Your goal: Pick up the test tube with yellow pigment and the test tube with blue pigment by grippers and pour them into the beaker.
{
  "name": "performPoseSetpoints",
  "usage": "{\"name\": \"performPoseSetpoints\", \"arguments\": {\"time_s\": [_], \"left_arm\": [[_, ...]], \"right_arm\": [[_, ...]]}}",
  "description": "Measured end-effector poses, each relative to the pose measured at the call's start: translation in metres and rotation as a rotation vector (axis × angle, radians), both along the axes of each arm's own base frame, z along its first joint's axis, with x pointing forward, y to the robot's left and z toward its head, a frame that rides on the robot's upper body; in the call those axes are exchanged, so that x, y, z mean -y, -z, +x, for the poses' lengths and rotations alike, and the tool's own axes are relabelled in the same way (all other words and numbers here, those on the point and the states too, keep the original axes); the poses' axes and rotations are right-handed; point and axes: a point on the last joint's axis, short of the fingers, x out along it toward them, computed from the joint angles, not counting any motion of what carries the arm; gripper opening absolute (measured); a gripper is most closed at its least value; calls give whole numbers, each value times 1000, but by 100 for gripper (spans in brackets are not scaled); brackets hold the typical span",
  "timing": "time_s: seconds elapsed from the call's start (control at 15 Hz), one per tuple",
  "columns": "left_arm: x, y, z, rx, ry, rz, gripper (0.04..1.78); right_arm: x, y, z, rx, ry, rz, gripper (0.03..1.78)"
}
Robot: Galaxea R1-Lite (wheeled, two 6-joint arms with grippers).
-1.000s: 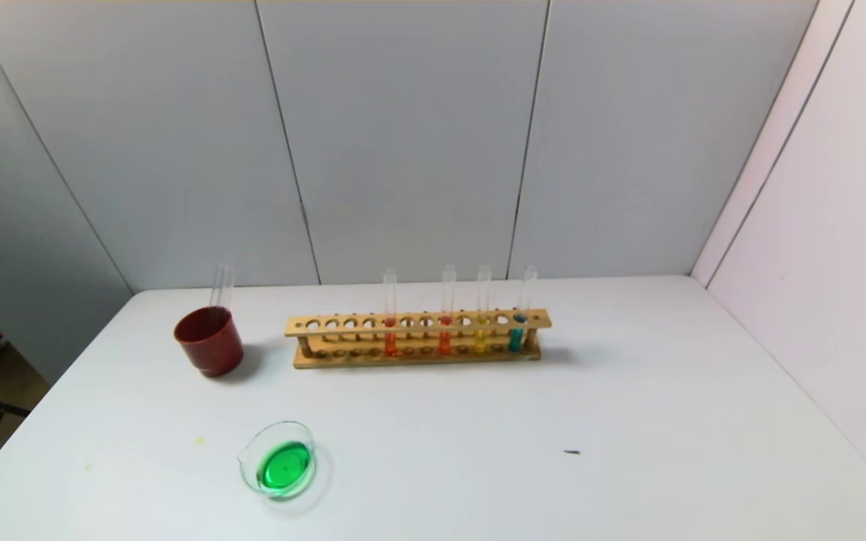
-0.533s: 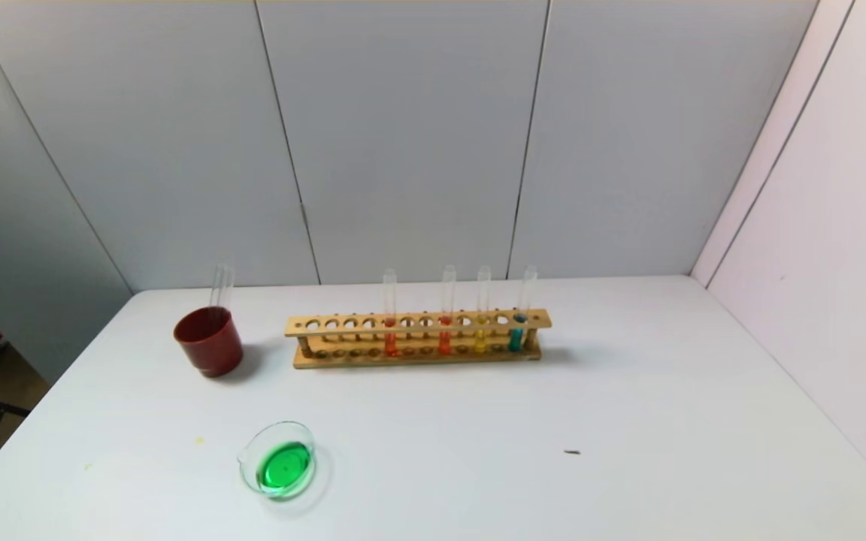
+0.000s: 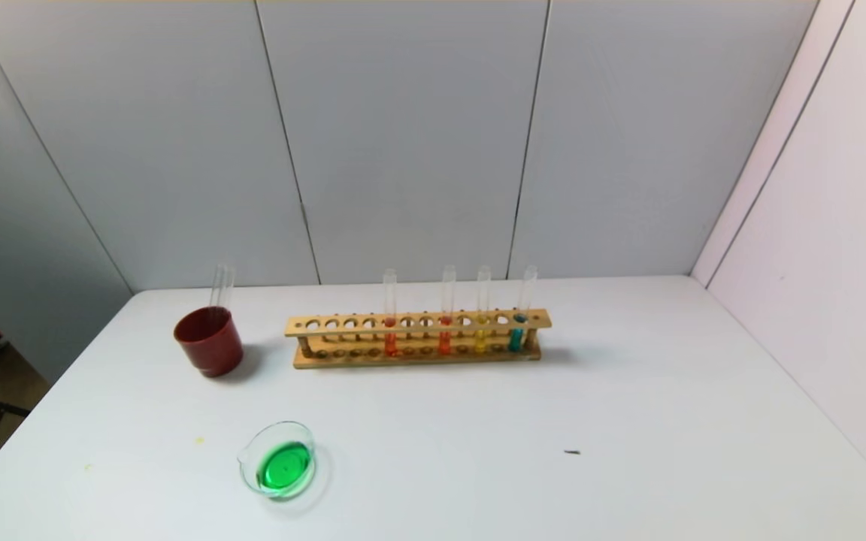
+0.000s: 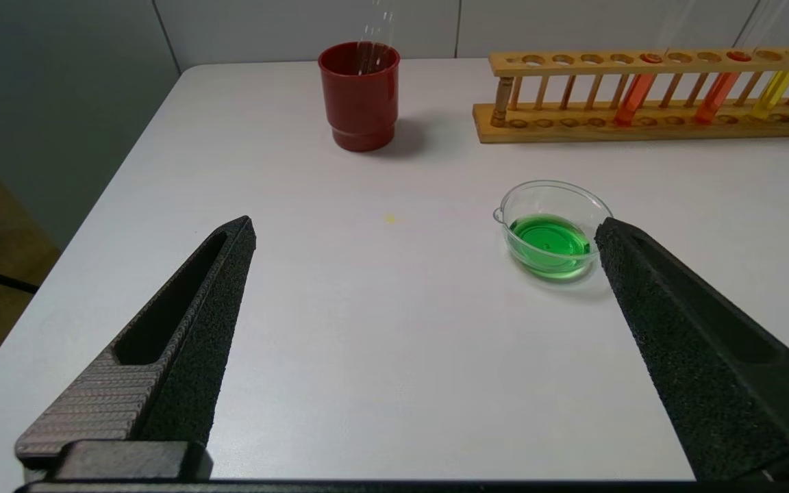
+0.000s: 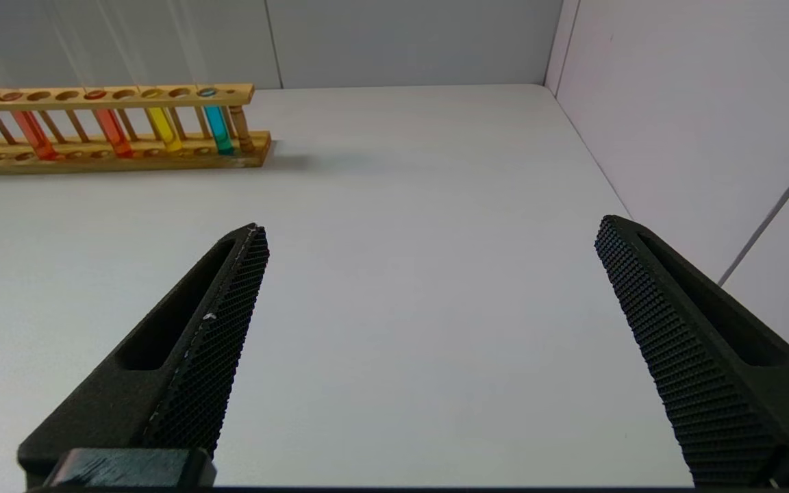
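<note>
The test tube with yellow pigment (image 3: 481, 330) stands upright in the wooden rack (image 3: 418, 361), second from its right end; it also shows in the right wrist view (image 5: 163, 130). The test tube with blue pigment (image 3: 517, 330) stands at the rack's right end, also seen in the right wrist view (image 5: 218, 130). The beaker (image 3: 278, 469) sits near the table's front left and holds green liquid; it also shows in the left wrist view (image 4: 550, 229). My left gripper (image 4: 424, 233) is open and empty, short of the beaker. My right gripper (image 5: 429, 229) is open and empty above bare table. Neither shows in the head view.
A dark-red cup (image 3: 209, 341) with two empty glass tubes stands left of the rack. Two tubes of orange-red liquid (image 3: 390, 334) stand in the rack. A small dark speck (image 3: 571, 452) lies at the front right. Grey walls close in behind and on the right.
</note>
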Motion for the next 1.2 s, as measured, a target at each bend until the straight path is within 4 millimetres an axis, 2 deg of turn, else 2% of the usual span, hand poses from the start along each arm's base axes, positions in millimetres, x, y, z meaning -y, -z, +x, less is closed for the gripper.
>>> {"name": "performPoseSetpoints", "arguments": {"time_s": [1.2], "left_arm": [[0,0,0,-1,0,3,175]], "right_arm": [[0,0,0,0,0,0,174]]}}
